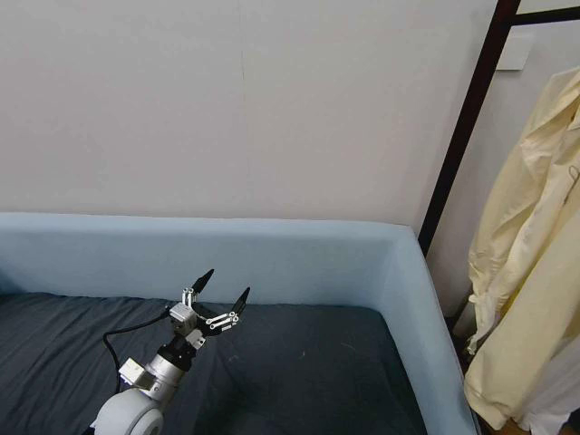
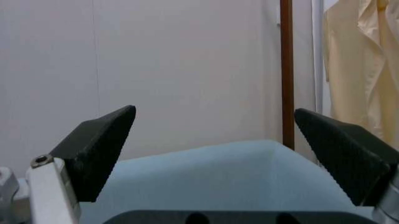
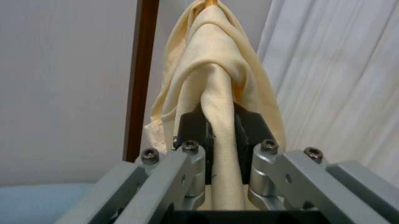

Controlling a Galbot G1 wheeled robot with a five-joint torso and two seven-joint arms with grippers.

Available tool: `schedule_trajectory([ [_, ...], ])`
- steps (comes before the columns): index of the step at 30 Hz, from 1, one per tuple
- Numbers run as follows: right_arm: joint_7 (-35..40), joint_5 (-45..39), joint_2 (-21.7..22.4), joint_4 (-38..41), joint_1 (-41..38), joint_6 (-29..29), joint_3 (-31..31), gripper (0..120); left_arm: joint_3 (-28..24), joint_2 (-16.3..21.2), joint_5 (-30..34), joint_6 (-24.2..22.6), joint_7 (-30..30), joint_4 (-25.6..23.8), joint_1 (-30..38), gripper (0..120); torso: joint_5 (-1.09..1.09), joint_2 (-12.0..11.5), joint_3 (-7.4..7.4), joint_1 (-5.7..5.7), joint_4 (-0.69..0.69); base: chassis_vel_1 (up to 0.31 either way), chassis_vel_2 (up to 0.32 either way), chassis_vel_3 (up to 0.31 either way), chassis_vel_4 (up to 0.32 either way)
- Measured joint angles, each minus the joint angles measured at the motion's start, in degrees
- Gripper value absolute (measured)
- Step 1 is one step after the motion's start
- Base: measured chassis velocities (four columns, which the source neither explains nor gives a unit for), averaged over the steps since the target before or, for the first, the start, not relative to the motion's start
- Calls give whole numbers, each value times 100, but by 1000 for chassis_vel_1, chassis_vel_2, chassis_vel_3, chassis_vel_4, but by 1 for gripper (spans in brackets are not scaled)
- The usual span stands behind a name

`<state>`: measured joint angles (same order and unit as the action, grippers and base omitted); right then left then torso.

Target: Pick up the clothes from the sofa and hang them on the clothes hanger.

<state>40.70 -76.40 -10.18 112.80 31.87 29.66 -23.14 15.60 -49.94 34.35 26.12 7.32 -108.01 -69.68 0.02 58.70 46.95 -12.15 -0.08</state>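
A cream garment [image 1: 535,254] hangs at the right near a dark brown rack pole [image 1: 462,136], beside the sofa's end. In the right wrist view my right gripper [image 3: 219,140] is shut on a fold of this cream garment [image 3: 212,60], which runs up from between the dark fingers [image 3: 190,128] to the top of the view. My left gripper [image 1: 228,283] hovers open over the sofa's dark seat [image 1: 299,372], holding nothing. In the left wrist view the left gripper [image 2: 213,112] faces the sofa's pale blue backrest [image 2: 212,177], with its jaws spread wide.
The pale blue backrest [image 1: 227,254] and side arm [image 1: 408,317] enclose the seat. A plain wall stands behind. A white curtain [image 3: 337,70] hangs beside the garment, and the rack pole [image 3: 140,70] rises close to the right gripper.
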Motion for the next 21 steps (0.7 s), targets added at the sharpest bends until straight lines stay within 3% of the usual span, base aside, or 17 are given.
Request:
schedule_trajectory([
  [2,-332,447,-128,-112,10,-73,65,7,4,23,1,3,0,55,27,100,-1,0,0,0,0,0,0,0,0],
  [8,-321,726,-354,-168,-142,2,241,7,-90,14,11,-17,-5,167,157,100,-4,0,-1,0,-1,0,0,0,0],
  [13,-139,773,-798,-599,-1183,82,1415,7,-218,-79,3,-65,2,268,247,100,-2,0,0,0,-4,0,0,0,0],
  [14,-20,1040,-1330,-1198,-2113,-67,2363,7,-236,-101,-1,-71,6,323,259,100,-3,0,0,0,2,0,0,0,0],
  [15,110,1269,-1742,-1597,-2531,-155,2797,7,-230,-91,0,-72,6,338,256,100,-4,0,0,-1,4,0,0,0,0],
  [21,415,1645,-2260,-2017,-3198,-158,3320,7,-163,33,6,-44,0,402,225,100,-4,-1,0,-1,0,0,0,0,0],
])
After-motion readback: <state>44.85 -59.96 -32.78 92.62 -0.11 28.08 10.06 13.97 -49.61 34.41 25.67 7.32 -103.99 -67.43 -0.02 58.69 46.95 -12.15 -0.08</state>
